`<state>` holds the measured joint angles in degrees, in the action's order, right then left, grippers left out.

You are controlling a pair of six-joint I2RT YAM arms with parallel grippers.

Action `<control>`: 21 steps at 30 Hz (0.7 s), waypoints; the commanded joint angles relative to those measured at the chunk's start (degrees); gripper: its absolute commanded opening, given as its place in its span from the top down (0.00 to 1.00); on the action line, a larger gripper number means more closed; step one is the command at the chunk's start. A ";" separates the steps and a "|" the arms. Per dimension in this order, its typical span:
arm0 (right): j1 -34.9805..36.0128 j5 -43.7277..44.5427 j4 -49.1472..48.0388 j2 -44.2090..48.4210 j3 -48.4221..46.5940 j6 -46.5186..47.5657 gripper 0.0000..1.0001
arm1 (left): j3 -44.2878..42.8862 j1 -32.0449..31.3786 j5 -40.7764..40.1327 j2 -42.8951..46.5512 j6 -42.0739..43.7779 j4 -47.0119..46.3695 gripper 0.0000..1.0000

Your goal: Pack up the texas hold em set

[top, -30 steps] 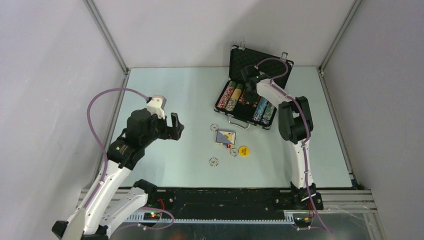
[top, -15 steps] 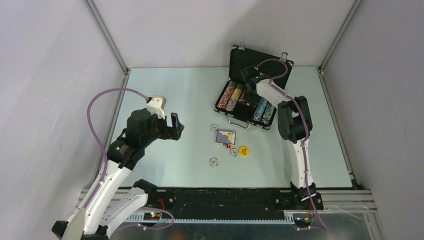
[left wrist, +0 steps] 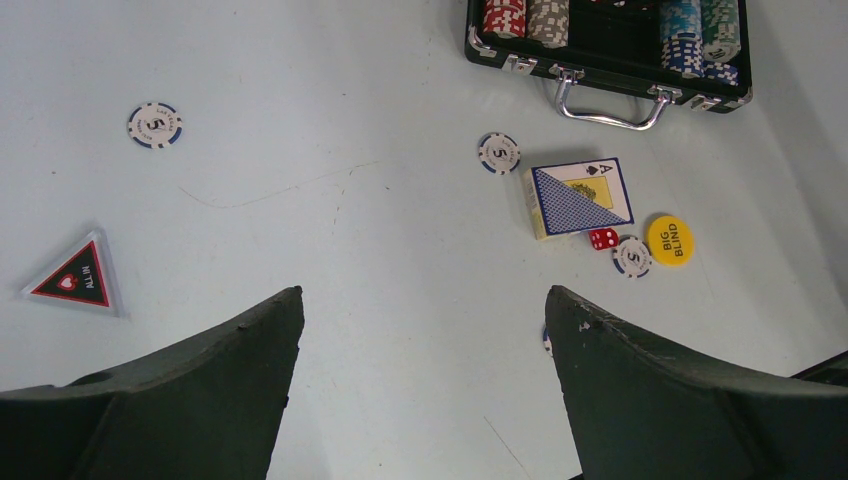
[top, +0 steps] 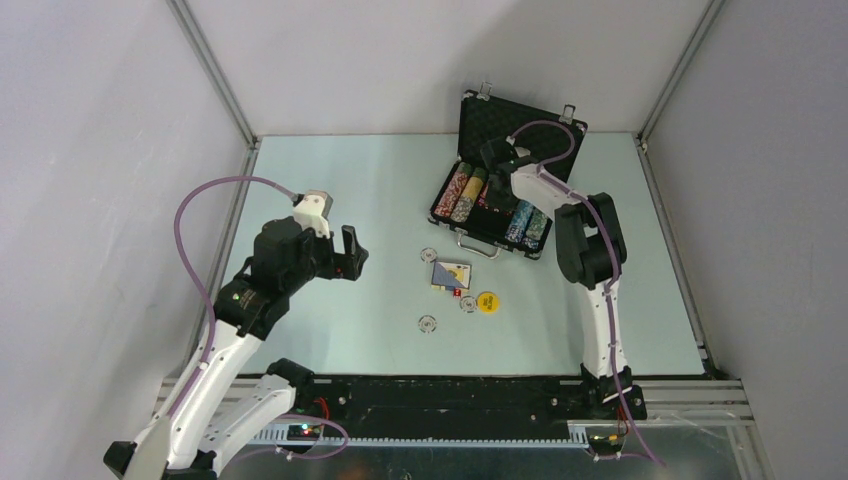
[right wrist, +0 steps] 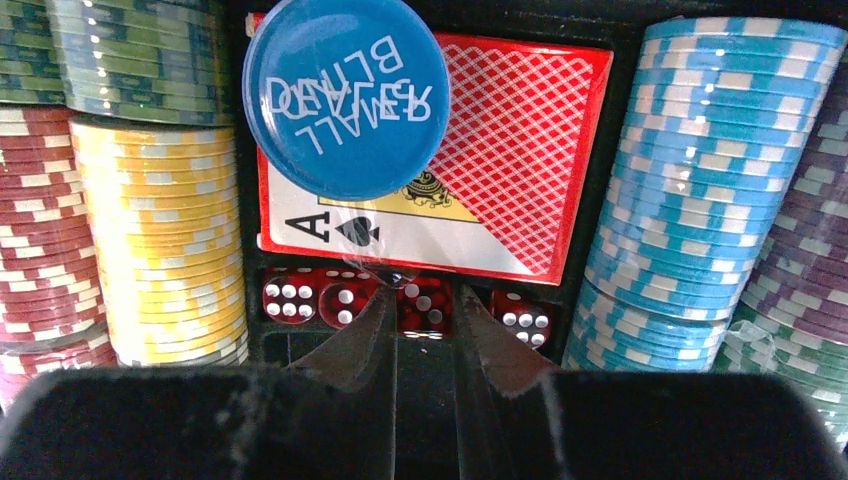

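Observation:
The black briefcase point(top: 521, 125) lies open at the back right, with chip stacks point(right wrist: 165, 240) in its slots. My right gripper point(top: 497, 162) reaches into it, its jaws closed on a red die point(right wrist: 426, 306) in the dice slot, beside other dice point(right wrist: 290, 298). A blue disc point(right wrist: 345, 95) lies on a red card deck point(right wrist: 500, 170) just beyond. On the table lie a blue card deck point(left wrist: 580, 197), a red die point(left wrist: 602, 239), a yellow disc point(left wrist: 669, 239), loose chips point(left wrist: 498, 153) and a dark triangular piece point(left wrist: 80, 279). My left gripper point(left wrist: 425, 295) is open and empty above the table.
The briefcase's silver handle point(left wrist: 605, 100) faces the loose pieces. One chip point(left wrist: 155, 125) lies apart to the left, another point(top: 428, 323) towards the near edge. Grey walls with metal frame posts point(top: 215, 75) close in the table on three sides.
My right gripper has lowered slightly over the briefcase. The left arm and the loose pieces have not moved.

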<state>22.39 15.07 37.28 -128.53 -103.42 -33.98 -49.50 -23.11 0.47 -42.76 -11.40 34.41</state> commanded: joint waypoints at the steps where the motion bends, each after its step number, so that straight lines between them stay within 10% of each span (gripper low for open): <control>1: 1.44 5.01 -5.59 5.43 4.03 1.39 0.90 | 0.03 0.43 0.80 -0.04 1.46 -1.81 0.04; 21: 6.33 19.29 -15.31 6.55 11.41 2.11 0.98 | -0.01 0.42 1.12 0.02 1.55 -1.82 0.04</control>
<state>28.51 30.63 22.41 -122.04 -90.15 -31.44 -49.50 -23.11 0.69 -42.76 -11.38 34.41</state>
